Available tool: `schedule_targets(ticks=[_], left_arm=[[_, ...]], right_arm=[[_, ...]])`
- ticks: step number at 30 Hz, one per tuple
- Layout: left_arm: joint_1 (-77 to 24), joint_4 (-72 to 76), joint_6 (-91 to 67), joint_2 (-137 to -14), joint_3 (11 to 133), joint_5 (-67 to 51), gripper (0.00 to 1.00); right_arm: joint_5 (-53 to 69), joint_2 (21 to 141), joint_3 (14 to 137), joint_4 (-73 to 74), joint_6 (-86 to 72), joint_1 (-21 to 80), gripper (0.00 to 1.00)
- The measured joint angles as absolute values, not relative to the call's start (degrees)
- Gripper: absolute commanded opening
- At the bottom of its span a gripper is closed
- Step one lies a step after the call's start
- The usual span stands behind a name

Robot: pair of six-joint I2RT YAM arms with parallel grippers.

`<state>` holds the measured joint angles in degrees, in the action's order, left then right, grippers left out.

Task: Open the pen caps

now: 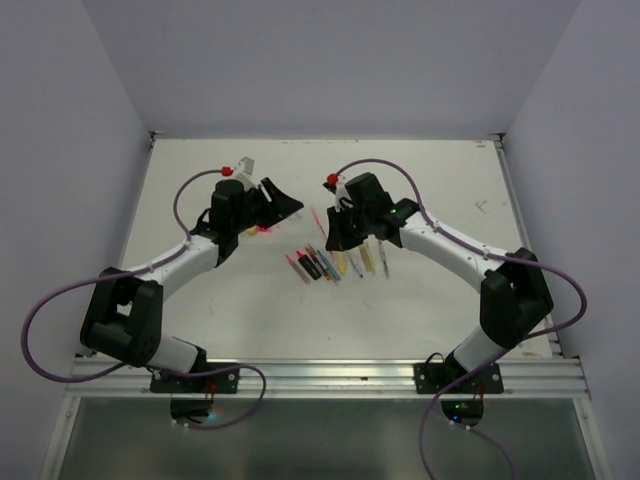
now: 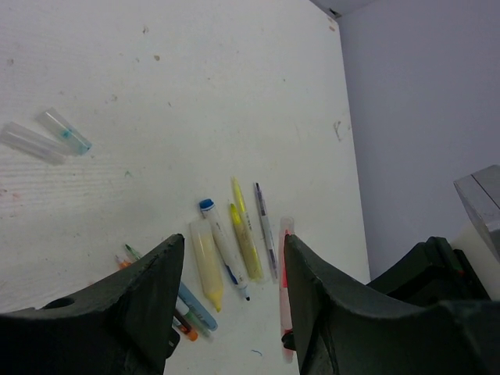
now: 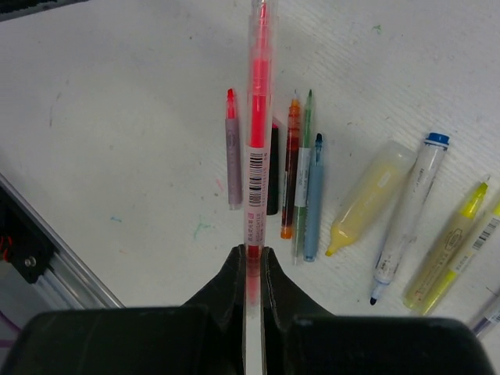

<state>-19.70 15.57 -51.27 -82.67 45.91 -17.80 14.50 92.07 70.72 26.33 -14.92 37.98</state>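
The right gripper (image 3: 251, 258) has its fingers pressed together on a red pen (image 3: 256, 117) with a clear barrel and a barcode label. It pinches the pen near one end, so the rest of the pen sticks straight out beyond the fingertips. From above, this pen (image 1: 319, 222) points toward the far left, just beyond the row of pens (image 1: 335, 263) lying side by side at the middle of the white table (image 1: 250, 310). Whether its cap is on cannot be told. Under the held pen, the right wrist view shows a purple pen with a red tip (image 3: 233, 152), then a black pen (image 3: 272, 183), an orange pen (image 3: 291, 168), a thin green pen (image 3: 305, 180) and a blue pen (image 3: 314, 195). To their right lie a thick pale yellow highlighter (image 3: 367, 195), a white marker with a blue end (image 3: 410, 215) and two yellow-green highlighters (image 3: 449, 250). The left gripper (image 2: 232, 242) hangs to the left of the row with its dark fingers (image 2: 156, 289) partly open and nothing between them. In its view two loose caps lie side by side on the bare table, well apart from the pens. One is a clear cap with a blue tint (image 2: 66, 130) and the other is a plain clear cap (image 2: 31, 143).
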Motion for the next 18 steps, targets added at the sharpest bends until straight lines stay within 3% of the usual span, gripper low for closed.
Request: schedule_targets(ticks=[4, 14, 18], left_arm=[[-19.7, 15.55, -51.24, -83.77, 46.46, -18.74, 0.63], [-20.1, 17.85, -51.55, -84.55, 46.46, -20.23, 0.64], [-20.71, 19.51, -52.07, -86.37, 46.46, -20.97, 0.53]], right_arm=[[16.27, 93.06, 71.02, 25.78, -15.03, 38.0, 0.0], [17.93, 93.8, 71.57, 24.71, -15.7, 39.75, 0.0], [18.9, 93.91, 71.75, 24.12, -16.08, 40.14, 0.0]])
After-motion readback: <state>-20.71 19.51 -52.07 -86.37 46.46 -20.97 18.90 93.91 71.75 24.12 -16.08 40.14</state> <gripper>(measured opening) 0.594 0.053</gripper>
